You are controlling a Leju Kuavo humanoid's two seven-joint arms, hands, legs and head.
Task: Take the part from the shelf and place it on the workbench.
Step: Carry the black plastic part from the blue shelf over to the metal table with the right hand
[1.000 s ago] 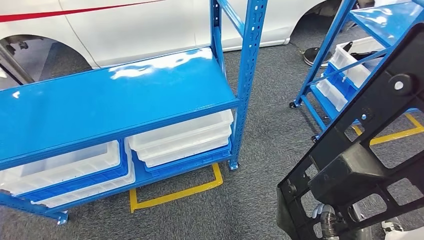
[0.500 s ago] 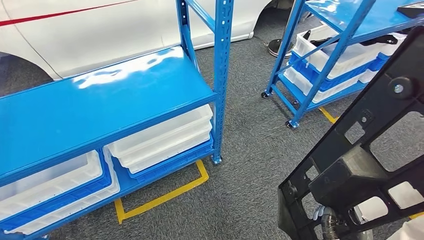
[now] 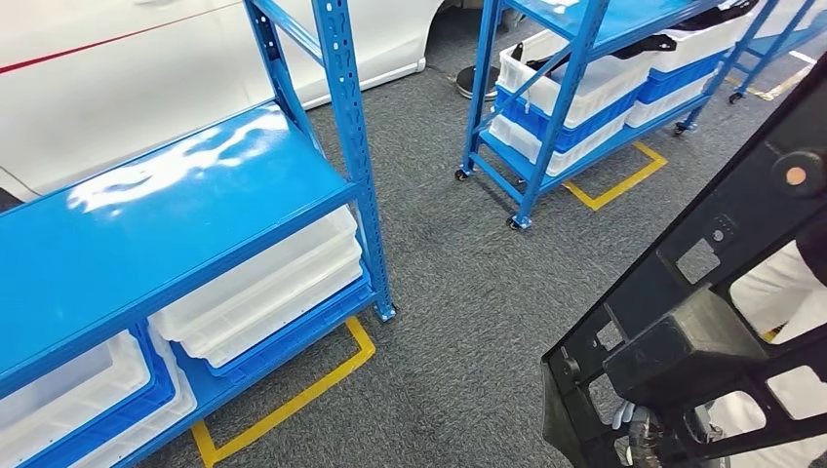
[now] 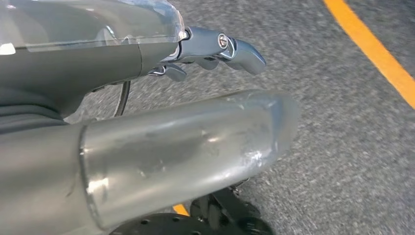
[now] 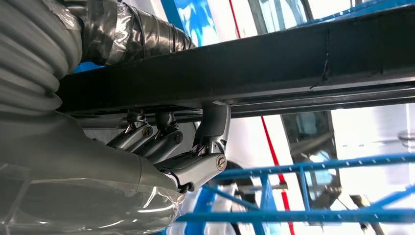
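The part (image 3: 683, 336) is a large black plastic frame with cut-out openings, standing tilted at the lower right of the head view. My right hand (image 3: 646, 431) grips it from below at its lower edge, mostly hidden behind the frame. In the right wrist view the fingers (image 5: 169, 142) hook up around a black bar of the part (image 5: 293, 63). My left hand (image 4: 147, 127) hangs over grey carpet with its fingers (image 4: 235, 46) stretched out and nothing in it.
A blue shelf (image 3: 176, 210) with white bins (image 3: 263, 283) underneath stands at the left, inside yellow floor tape (image 3: 293, 402). A wheeled blue rack (image 3: 571, 97) with bins is ahead. A white car (image 3: 146, 58) is behind. Something white (image 3: 780, 292) shows behind the part.
The whole picture has slid left, so the camera has turned right. The wheeled rack has come further into view. My right hand still grips the part the same way.
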